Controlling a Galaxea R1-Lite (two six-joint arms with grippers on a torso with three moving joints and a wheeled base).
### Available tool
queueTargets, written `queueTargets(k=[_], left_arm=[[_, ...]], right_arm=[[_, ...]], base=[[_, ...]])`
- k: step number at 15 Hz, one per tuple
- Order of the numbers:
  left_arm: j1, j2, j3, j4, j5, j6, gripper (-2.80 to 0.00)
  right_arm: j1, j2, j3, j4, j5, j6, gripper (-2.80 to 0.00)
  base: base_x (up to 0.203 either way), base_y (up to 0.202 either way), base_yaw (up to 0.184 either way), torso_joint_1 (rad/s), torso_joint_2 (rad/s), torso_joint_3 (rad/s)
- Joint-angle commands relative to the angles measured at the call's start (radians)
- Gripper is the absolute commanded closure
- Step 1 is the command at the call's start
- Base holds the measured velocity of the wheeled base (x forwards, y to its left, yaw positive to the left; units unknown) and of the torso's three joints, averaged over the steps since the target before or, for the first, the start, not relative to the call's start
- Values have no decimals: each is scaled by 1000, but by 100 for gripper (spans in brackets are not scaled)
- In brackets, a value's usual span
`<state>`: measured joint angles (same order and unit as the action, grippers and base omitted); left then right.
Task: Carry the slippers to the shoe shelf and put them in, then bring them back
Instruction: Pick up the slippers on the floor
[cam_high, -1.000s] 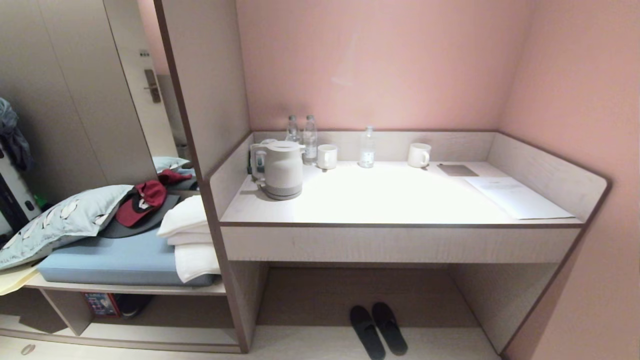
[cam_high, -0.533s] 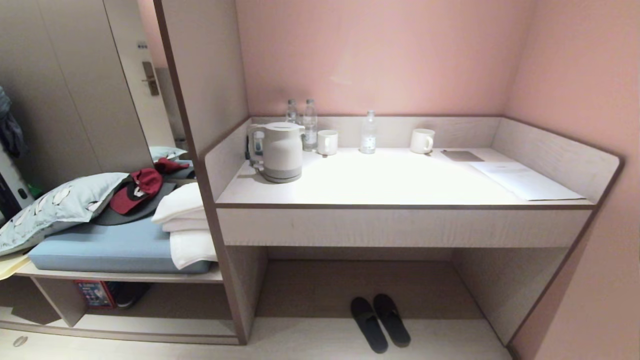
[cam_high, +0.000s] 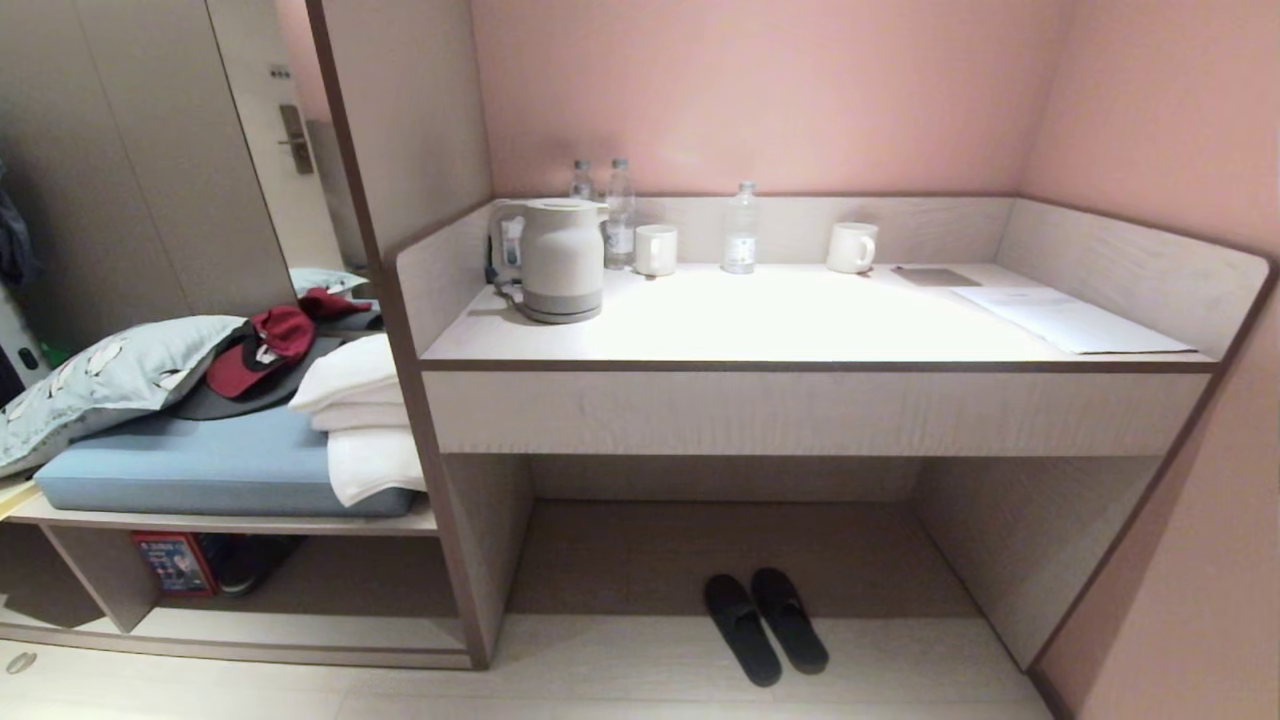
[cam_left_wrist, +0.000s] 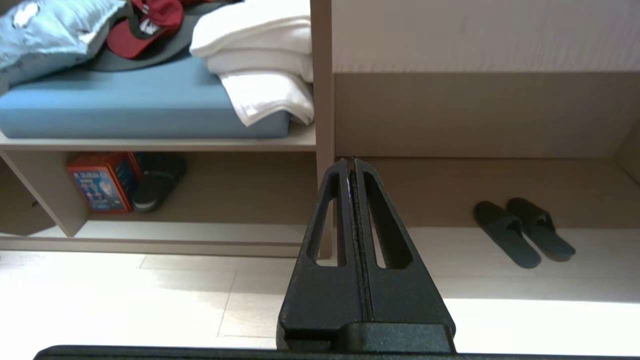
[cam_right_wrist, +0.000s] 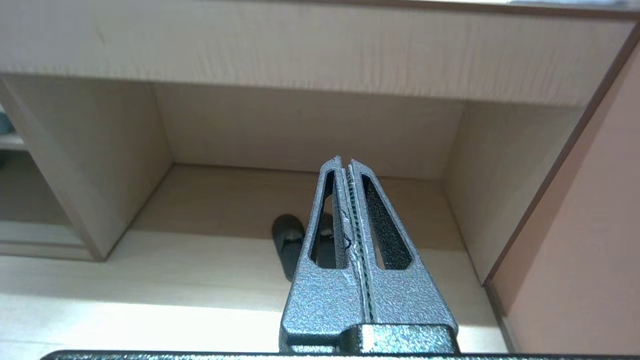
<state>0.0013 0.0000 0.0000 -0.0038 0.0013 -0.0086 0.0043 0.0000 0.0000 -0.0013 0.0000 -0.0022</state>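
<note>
Pink walls (cam_high: 760, 90) back a pale desk (cam_high: 800, 410), and the slippers (cam_high: 765, 625) lie side by side on the floor (cam_high: 620, 690) at the mouth of its knee recess, toward 6 o'clock in the head view. At 9 o'clock of them the shoe shelf (cam_high: 330, 590) sits under a blue cushion (cam_high: 200, 465), holding a red box (cam_high: 165, 562) and a black shoe (cam_left_wrist: 157, 182). Both the left tool (cam_left_wrist: 351, 162) and the right tool (cam_right_wrist: 345, 161) are clenched on nothing, clear of the slippers.
</note>
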Motion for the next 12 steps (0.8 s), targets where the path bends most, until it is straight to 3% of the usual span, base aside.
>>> queueTargets(k=[1,10,12], left_arm=[[0,0,0,-1,0,-1,0],[0,0,0,-1,0,-1,0],[0,0,0,-1,0,-1,0]], right_arm=[[0,2,2,0,0,-1,0],[0,3,2,0,2,-1,0],[0,2,2,0,1,-1,0]], base=[[0,0,0,-154,476,311],[0,0,0,-109,444,332],[0,0,0,-28,158,123]])
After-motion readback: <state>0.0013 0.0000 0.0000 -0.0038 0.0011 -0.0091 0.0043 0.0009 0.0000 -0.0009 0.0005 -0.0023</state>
